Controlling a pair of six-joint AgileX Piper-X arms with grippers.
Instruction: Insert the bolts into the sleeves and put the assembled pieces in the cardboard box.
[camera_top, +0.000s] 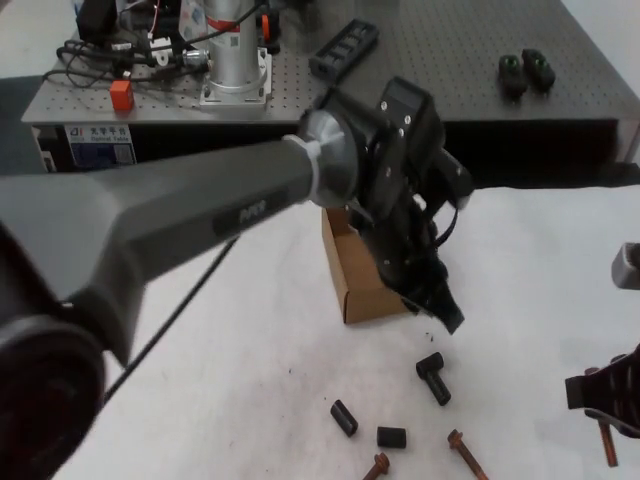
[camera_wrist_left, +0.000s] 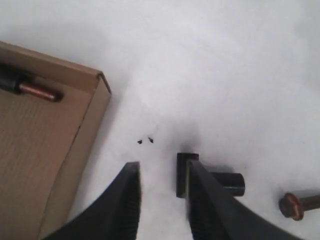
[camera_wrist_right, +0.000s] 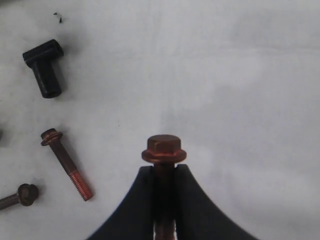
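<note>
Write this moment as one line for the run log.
left gripper: open, empty, beside cardboard box | right gripper: shut on bolt | cardboard box: one assembled piece inside | bench: loose sleeves and bolts

My right gripper is pinching a bolt looking like copper-toned metal with a dull sheen. The sleeve is showing matt black plastic. The cardboard box is looking matt and faintly ribbed. The white bench cover is reading smooth.
</note>
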